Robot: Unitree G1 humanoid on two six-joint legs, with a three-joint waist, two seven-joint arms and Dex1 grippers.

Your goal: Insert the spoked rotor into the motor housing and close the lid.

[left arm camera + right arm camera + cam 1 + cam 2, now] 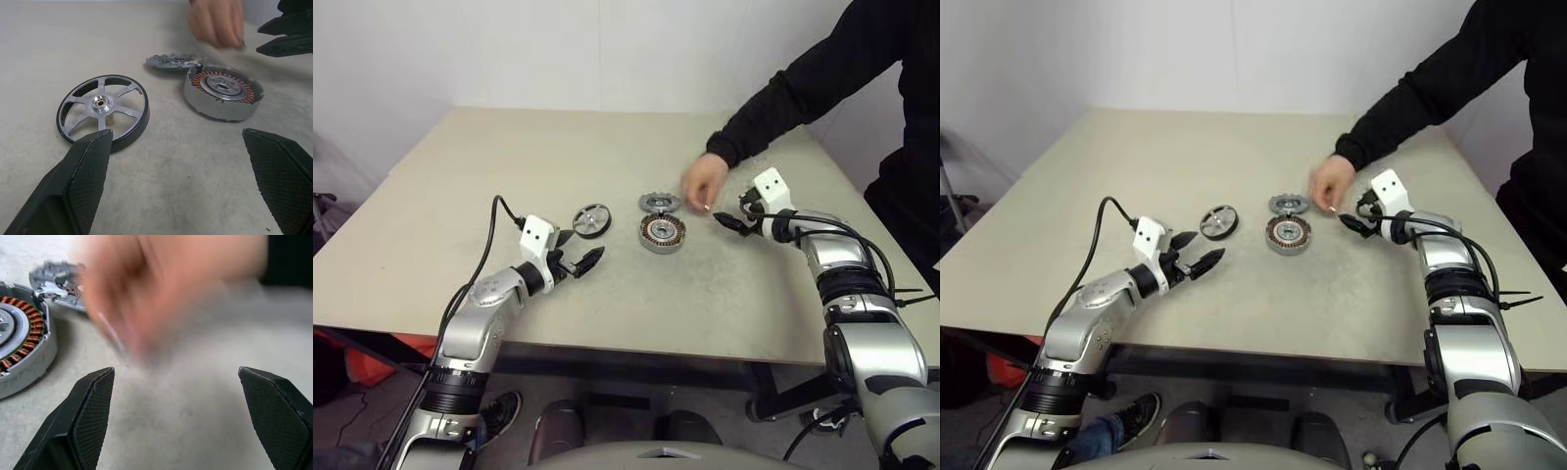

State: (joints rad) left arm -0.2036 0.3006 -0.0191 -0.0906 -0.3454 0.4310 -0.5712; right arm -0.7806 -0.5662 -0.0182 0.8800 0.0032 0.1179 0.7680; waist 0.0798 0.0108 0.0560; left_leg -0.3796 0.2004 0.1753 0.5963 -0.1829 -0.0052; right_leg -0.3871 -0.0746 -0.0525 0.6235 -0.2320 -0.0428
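Note:
The spoked rotor (592, 219), black-rimmed with silver spokes, lies flat on the table left of centre. The motor housing (662, 233) with copper coils sits to its right, and the scalloped grey lid (659, 203) lies just behind the housing. My left gripper (576, 253) stands open just in front of the rotor, empty; in the left wrist view the rotor (102, 111) sits ahead of one of its fingers (73, 186). My right gripper (728, 219) is open and empty to the right of the housing.
A person's hand (705, 183) in a black sleeve hovers over the table between the lid and my right gripper, blurred in the right wrist view. The beige table (509, 166) has free room at the back and left.

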